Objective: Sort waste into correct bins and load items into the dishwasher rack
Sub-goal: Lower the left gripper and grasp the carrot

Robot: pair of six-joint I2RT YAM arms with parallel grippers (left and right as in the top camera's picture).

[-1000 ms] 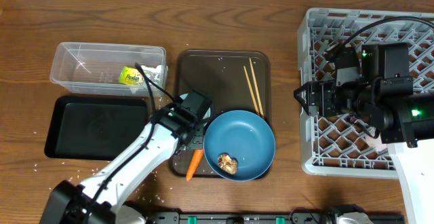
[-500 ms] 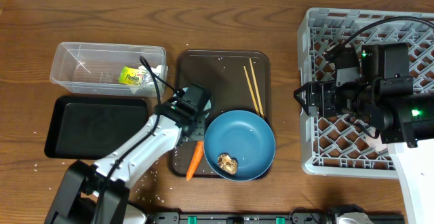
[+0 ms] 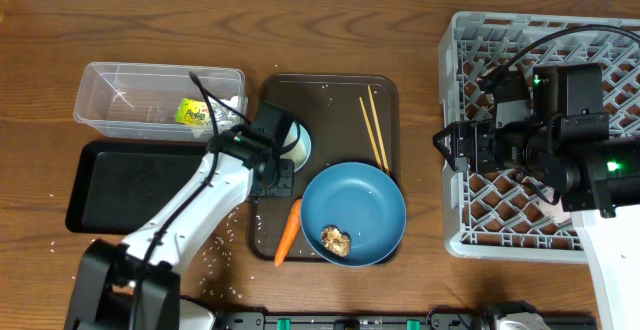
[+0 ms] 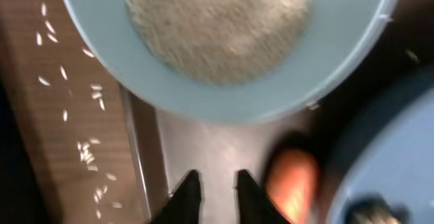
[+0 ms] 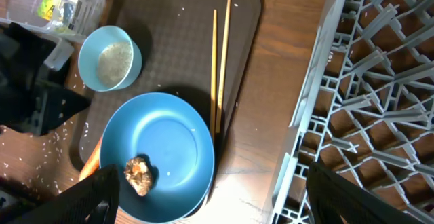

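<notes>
Left claw, nearly clenched and empty, hovers above the brown tray. The light-blue cup of grains lies just ahead of its tips, the carrot beside one finger. Right claw is released and empty, with the dishwasher rack alongside.

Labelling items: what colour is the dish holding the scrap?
Blue; the dish shows best in the right wrist view.

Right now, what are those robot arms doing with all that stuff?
They're tidying up. The left tool, nearly closed and empty, hovers over the brown serving tray beside the small light-blue cup and small orange carrot. A brown lumpy food scrap lies on the large blue dish; two thin wooden chopsticks lie on the tray. The crumpled yellow-green wrapper is in the clear plastic tub. The right tool is open and empty by the large grey plastic dishwasher rack.
</notes>
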